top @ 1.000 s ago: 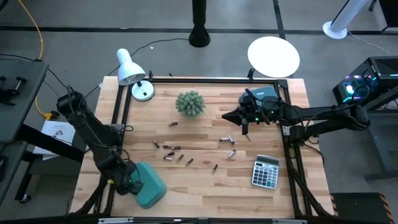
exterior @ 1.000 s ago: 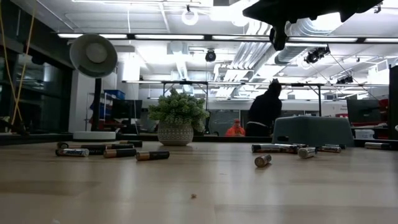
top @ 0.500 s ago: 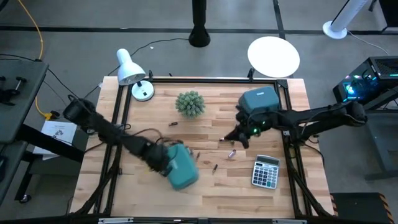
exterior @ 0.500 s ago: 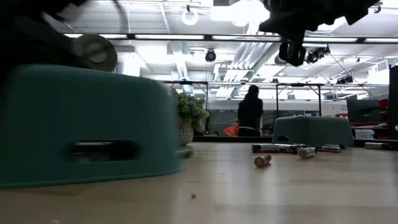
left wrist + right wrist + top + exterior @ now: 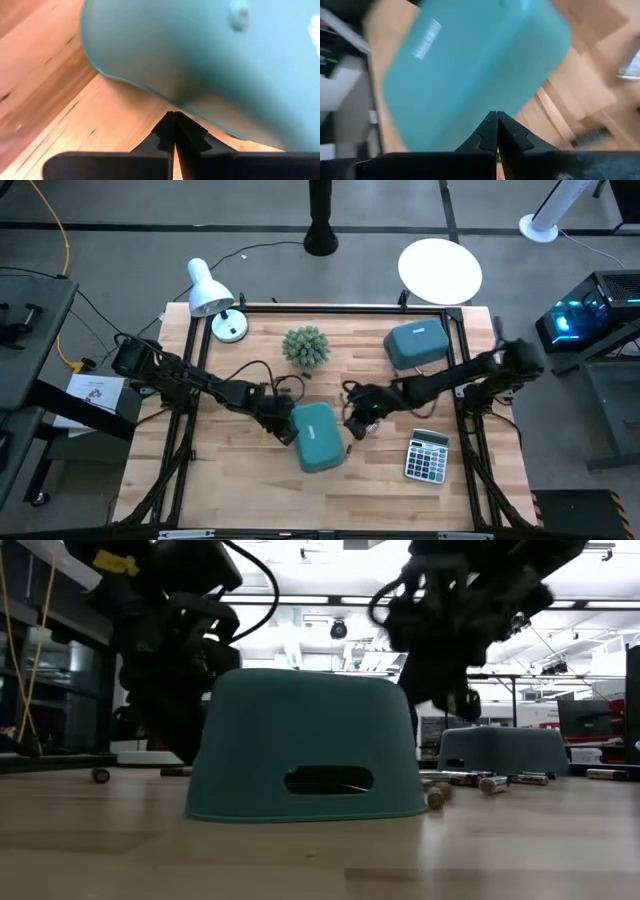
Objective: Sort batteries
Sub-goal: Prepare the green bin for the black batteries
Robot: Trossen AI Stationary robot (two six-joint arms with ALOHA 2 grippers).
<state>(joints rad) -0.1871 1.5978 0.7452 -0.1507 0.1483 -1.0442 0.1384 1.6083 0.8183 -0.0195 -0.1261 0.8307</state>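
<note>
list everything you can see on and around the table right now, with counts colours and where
teal trays: two, upside down; one mid-table between the grippers, one at the far right
batteries: several, dark and silvery, on the wood beside and behind the middle tray; exact count hidden
calculator: one, grey, near right
potted plant: one, green, far centre
desk lamp: one, white, far left corner
round disc: one, white, beyond the far right edge
left gripper: shut, empty, at the middle tray's left side
right gripper: shut, empty, at that tray's right side
</note>
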